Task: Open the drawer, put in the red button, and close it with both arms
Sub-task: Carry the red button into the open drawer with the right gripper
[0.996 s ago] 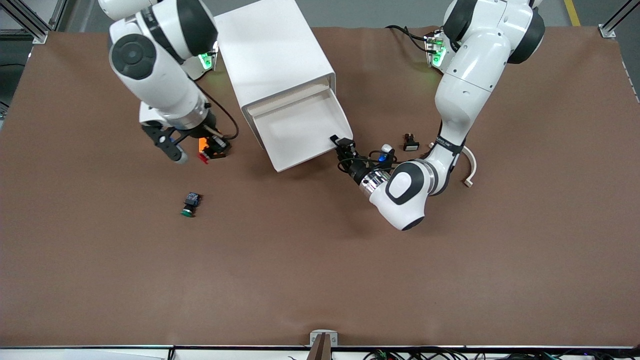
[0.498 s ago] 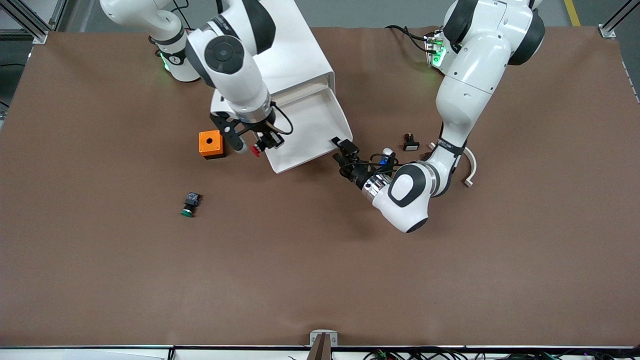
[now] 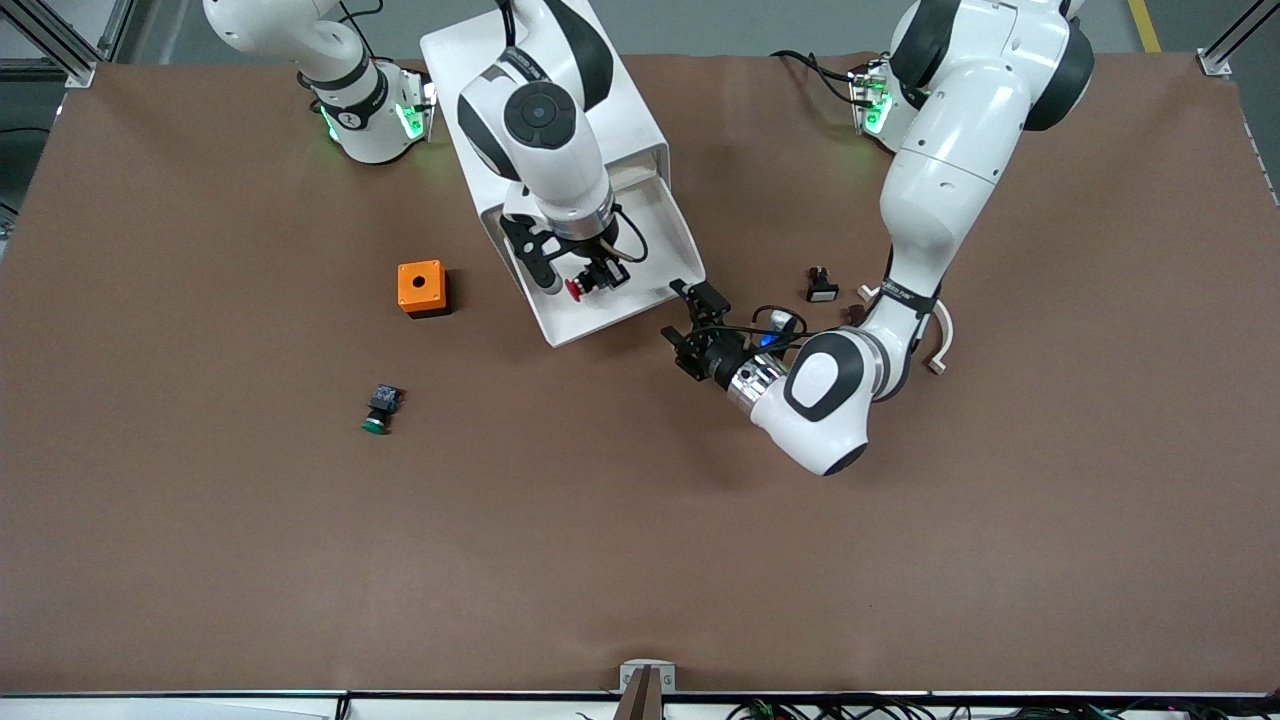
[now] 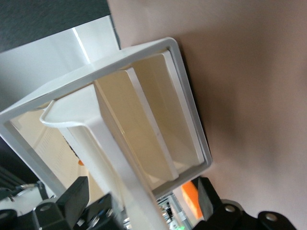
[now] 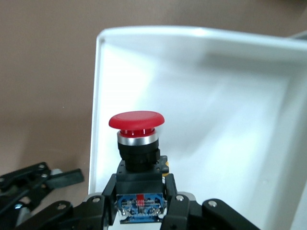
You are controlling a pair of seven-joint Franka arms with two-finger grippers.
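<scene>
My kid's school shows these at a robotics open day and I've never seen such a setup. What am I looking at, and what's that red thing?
Two white robot arms work at a brown table. One picture looks down from across the table; the other two come from cameras on the wrists. The right gripper is shut on a red button, over the open drawer of a white cabinet. The left gripper is open, by the drawer's front. On the table lie an orange box, a green button and some small parts near the left arm.

Open drawer (image 3: 610,270): interior bare under the right gripper (image 3: 585,283) holding the red button (image 3: 575,290); left gripper (image 3: 697,322), jaws apart, crowds its front corner.
</scene>
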